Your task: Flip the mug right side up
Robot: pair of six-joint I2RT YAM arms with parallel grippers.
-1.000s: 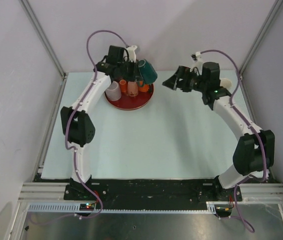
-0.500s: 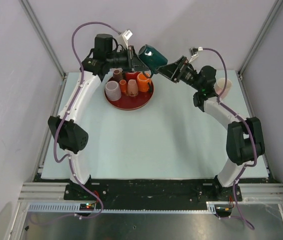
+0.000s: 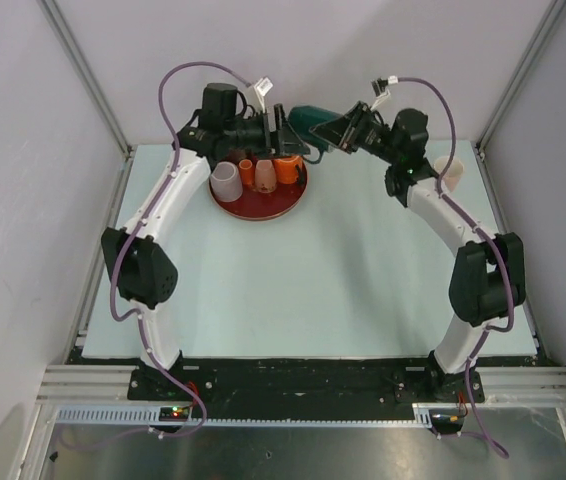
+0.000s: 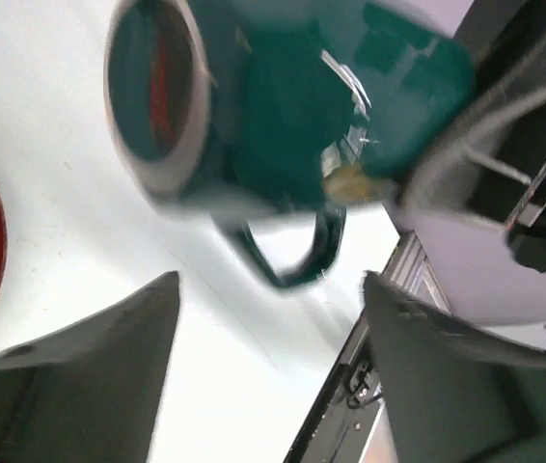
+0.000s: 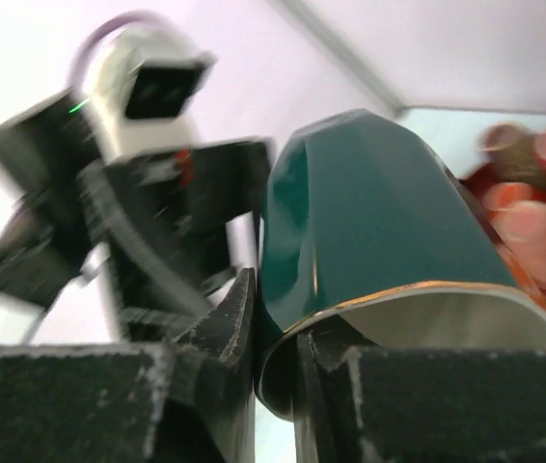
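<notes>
Far-side handover: we see the right gripper [image 5: 278, 323] gripping the teal mug [image 5: 369, 212] by its rim, the left gripper [image 4: 271, 289] newly spread open; righting comes next

You are looking at two slim white arms, the left arm [image 3: 168, 195] and the right arm [image 3: 453, 225], each with bulky black joint housings [image 3: 145, 278], a purple cable [image 3: 188, 68] looping loosely to a small white plug [image 3: 261, 90], and a black two-finger gripper, the left gripper [image 4: 270, 289] and the right gripper [image 5: 275, 328].
</notes>
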